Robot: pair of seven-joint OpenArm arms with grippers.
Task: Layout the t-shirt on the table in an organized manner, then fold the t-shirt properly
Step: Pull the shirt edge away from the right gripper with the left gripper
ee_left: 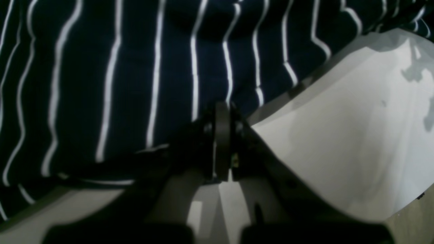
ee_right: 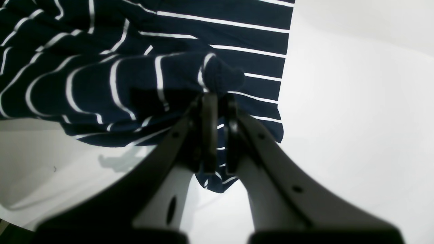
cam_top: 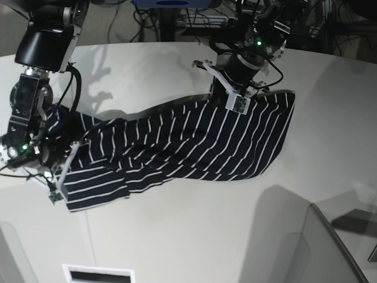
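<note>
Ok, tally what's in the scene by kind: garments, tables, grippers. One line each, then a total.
Garments: 1, the t-shirt, dark navy with white stripes.
Tables: 1, the table, off-white.
Grippers: 2, the left gripper and the right gripper, both shut on the t-shirt.
Total: 4

In the base view, both arms hide the cloth caught at each end effector, and their fingertips cannot be made out. The left wrist view is blurred: the left end effector (ee_left: 222,142) merges with dark t-shirt (ee_left: 135,67) beside it. The t-shirt runs off the frame's top and left edges.
</note>
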